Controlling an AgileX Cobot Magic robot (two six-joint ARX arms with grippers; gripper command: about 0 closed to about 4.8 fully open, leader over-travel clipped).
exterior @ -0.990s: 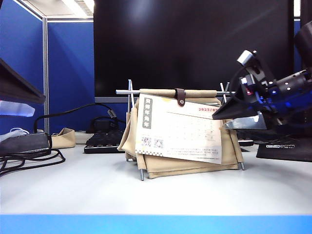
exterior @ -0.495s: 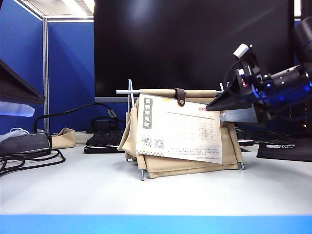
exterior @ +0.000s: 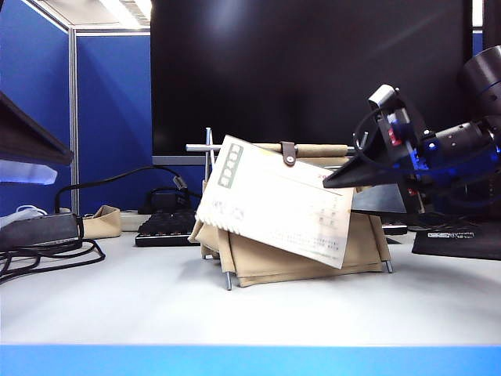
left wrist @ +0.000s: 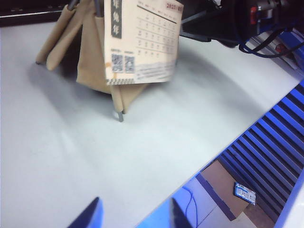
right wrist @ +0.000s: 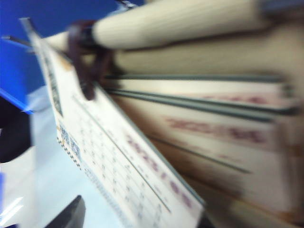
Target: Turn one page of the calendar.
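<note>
Part open, the right hand (exterior: 356,188) slides under the right edge of the page (exterior: 274,205) to lift it off the calendar (exterior: 313,258) on the worktop (exterior: 235,313), while the left hand (left wrist: 133,216), also part open, hovers apart.

The right arm (exterior: 462,141), at the right of the exterior view, is black with a rounded dark link above and blue-lit housing near the wrist. A small grey-capped camera block (exterior: 381,97) sits on top, with a red mark beside it and thin black cables looping past. The right gripper (exterior: 352,188) has flat, black, wedge-shaped fingers. The left gripper (left wrist: 130,216) shows two blue fingertips.
</note>
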